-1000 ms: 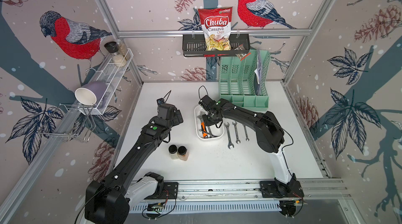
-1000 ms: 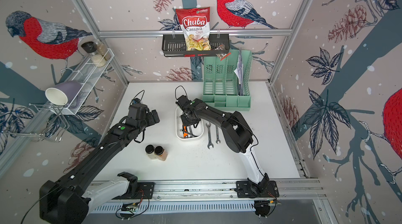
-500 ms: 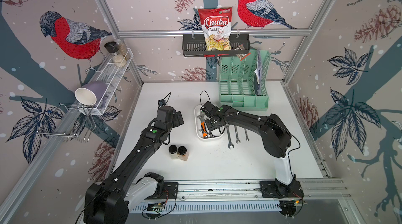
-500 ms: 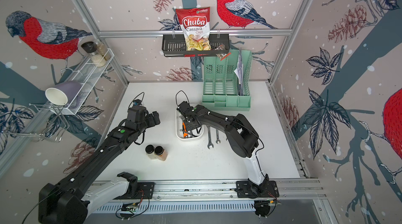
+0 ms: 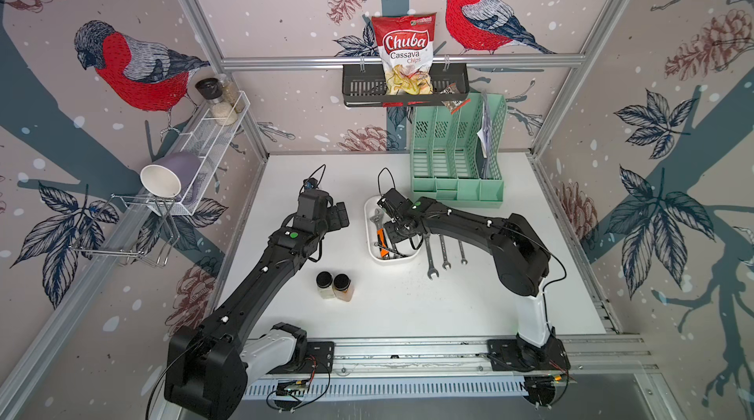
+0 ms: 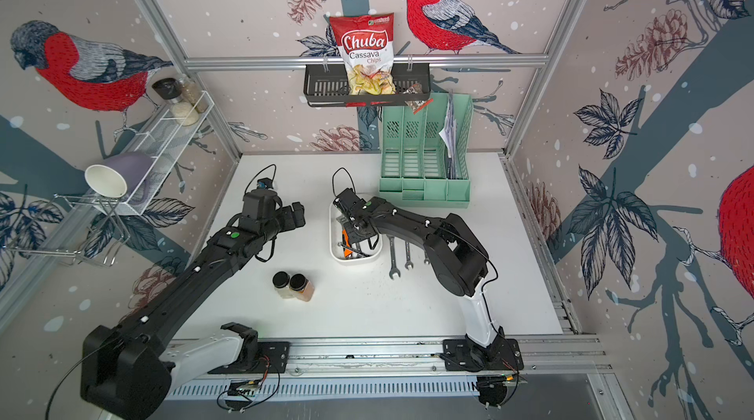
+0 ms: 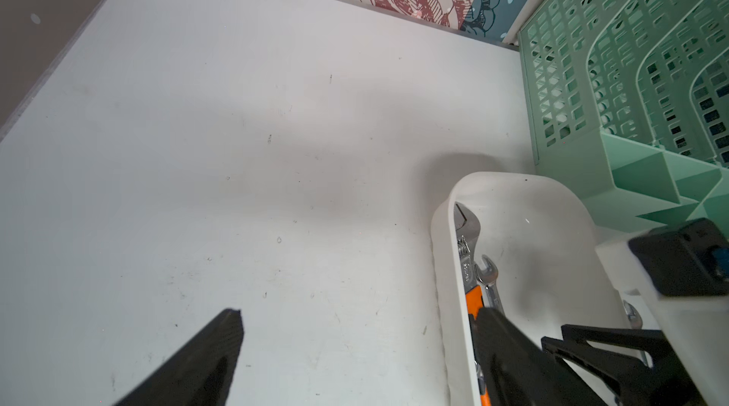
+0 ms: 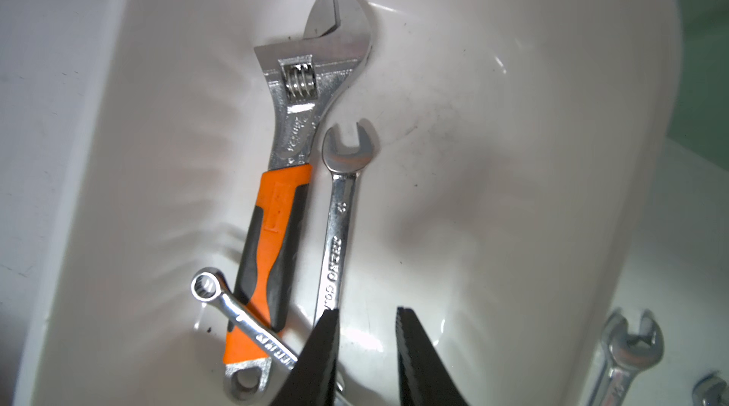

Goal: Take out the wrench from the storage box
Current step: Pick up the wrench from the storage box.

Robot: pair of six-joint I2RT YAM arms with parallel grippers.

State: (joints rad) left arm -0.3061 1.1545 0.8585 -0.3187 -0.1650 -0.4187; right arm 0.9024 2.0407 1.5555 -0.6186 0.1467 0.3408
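Left of centre in a top view, the left claw (image 5: 342,214) hangs spread and empty above the counter (image 5: 408,303), just beside the storage box (image 5: 392,260). In the right wrist view the box floor holds, left to right, an orange-handled adjustable wrench (image 8: 292,139), a small ring spanner (image 8: 236,313) crossing its grip, and a slim combination wrench (image 8: 337,234). At bottom centre the right claw (image 8: 367,317) stands slightly parted, pinching nothing, one finger overlapping that slim shank. This is the likely target: rigid polished steel, light but slippery, lying flat on slick plastic. It is best taken across the shank's narrow edges near mid-length, for balance. At far right, other wrenches (image 8: 627,348) lie on the counter.
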